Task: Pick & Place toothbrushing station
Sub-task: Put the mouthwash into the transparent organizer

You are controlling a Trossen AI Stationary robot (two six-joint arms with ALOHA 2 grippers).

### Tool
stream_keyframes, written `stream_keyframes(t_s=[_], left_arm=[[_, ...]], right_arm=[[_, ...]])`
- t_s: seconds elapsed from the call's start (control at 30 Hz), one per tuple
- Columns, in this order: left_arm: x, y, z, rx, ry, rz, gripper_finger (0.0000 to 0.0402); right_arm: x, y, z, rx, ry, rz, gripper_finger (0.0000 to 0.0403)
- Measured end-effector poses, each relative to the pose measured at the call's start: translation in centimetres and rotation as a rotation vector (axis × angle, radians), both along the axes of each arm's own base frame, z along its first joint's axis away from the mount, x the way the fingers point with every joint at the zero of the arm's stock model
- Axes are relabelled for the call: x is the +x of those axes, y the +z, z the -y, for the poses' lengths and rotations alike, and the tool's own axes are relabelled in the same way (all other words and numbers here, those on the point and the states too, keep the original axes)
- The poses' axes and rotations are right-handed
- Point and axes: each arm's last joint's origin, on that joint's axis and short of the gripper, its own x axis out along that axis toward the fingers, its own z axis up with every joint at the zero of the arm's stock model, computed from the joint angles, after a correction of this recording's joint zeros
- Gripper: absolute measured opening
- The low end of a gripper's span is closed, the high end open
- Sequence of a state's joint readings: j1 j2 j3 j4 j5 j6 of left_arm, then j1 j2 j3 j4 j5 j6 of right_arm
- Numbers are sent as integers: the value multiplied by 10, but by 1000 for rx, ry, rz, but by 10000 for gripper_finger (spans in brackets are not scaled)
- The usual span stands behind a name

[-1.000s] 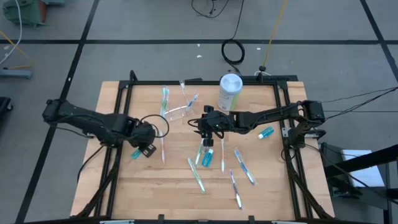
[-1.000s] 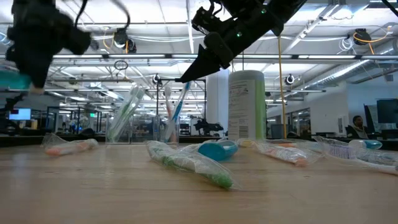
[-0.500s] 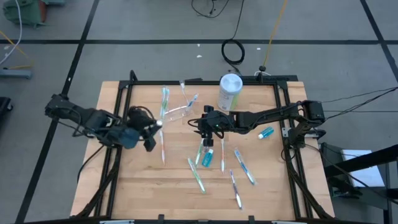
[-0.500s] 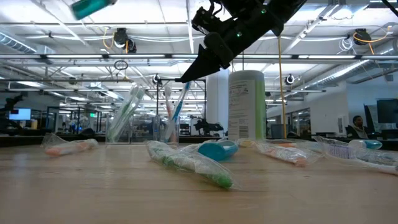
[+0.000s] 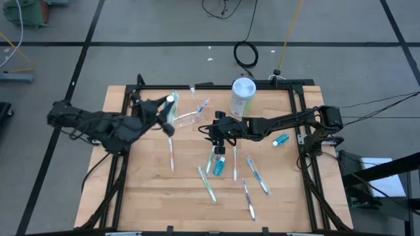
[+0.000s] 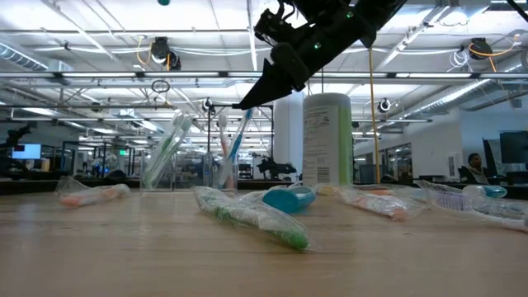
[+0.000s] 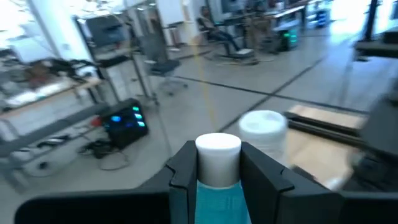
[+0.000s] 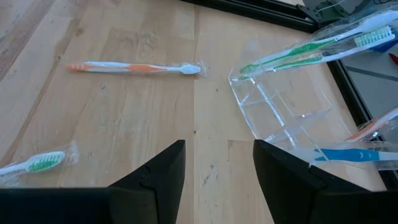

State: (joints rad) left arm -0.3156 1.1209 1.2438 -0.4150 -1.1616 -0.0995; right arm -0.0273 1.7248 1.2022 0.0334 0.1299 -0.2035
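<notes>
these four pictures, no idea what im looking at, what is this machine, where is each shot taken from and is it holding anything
It is a robot with two dark arms at a wooden table, each ending in a two-finger gripper. One picture looks straight down, one looks level across the tabletop, and two come from cameras on the wrists.

The left gripper, raised over the table's left rear part, is shut on a teal tube with a white cap. The right gripper hangs open and empty near the clear plastic holder, which has toothbrushes standing in it.

More wrapped toothbrushes lie scattered on the wood, and a tall pale-green canister stands at the back.
</notes>
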Motion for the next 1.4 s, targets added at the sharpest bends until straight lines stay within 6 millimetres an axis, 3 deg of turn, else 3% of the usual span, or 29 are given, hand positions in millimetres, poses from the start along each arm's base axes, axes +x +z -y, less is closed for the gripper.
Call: stream_keyframes(t_s=[0.17,0.3,0.47,0.67,1.1,1.4], left_arm=[[16,-5,-27,3,69,-33,85],[32,-21,-50,-7,77,-67,85],[39,-33,-75,-1,101,15,85],[39,-77,-95,1,126,110,85],[15,-185,-100,-27,139,295,85],[30,-230,-103,6,142,255,85]], right_arm=[[0,0,0,-11,7,-2,180],[0,0,0,-16,10,-3,180],[0,0,0,-18,12,-3,180],[0,0,0,-18,12,-3,180],[0,0,0,-18,12,-2,180],[1,2,0,-27,17,14,180]])
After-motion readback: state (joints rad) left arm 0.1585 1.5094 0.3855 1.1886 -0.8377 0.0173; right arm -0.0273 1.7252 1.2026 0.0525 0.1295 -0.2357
